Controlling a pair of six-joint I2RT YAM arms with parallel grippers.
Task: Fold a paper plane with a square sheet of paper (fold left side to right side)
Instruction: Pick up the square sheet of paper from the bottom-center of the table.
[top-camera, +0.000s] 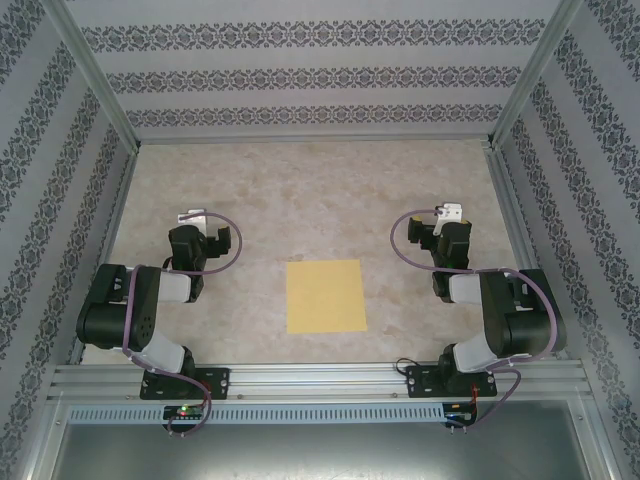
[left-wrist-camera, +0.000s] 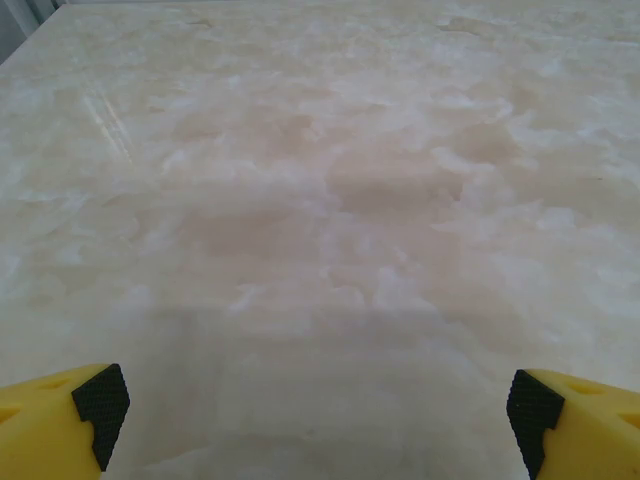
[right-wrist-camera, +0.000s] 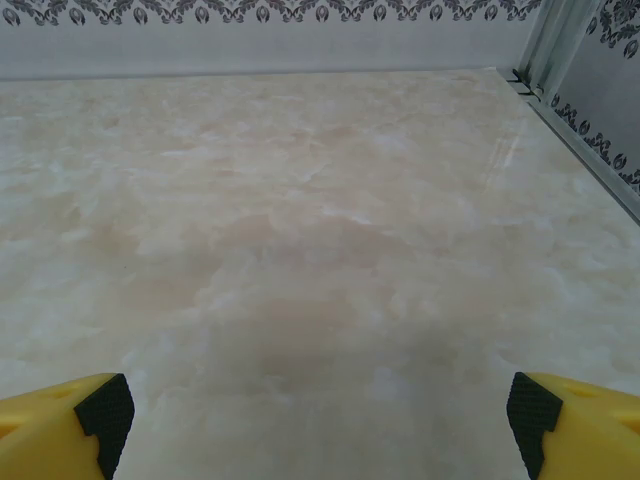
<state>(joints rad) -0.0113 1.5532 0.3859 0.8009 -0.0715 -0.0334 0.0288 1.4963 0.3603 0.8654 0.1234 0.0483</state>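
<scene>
Yellow square sheet of thin paper (top-camera: 324, 296) lies flat on the worktop (top-camera: 320, 190), centred left to right and close to the near edge, between the two arm bases. No crease visible, so my read is that the fold is not started. That spot suits both arms: reach to it looks about equal from either side.

Left gripper (left-wrist-camera: 315, 415): jaws spread wide, nothing between them, yellow fingers with black pads (left-wrist-camera: 100, 405) at the bottom corners of the left wrist view, bare worktop beyond. Right gripper (right-wrist-camera: 315, 415): same, wide and empty. Both arms sit folded back, one towards the left edge and one towards the right edge, each well apart from the sheet. Looks like a parked pose that leaves the overhead camera a clear view of the paper.

For left-to-right, I'd expect the left arm to lift the sheet's left edge while the right pins the other side. Paper is thin and flat, so getting a finger under the edge could be the fiddly bit.

Surface: beige marble-pattern top, smooth, slight sheen, probably slippery for paper. Enclosure: striped grey-patterned wallpaper panels (top-camera: 320, 70) on three sides, aluminium frame rail (top-camera: 320, 375) along the near edge carrying the bases.
</scene>
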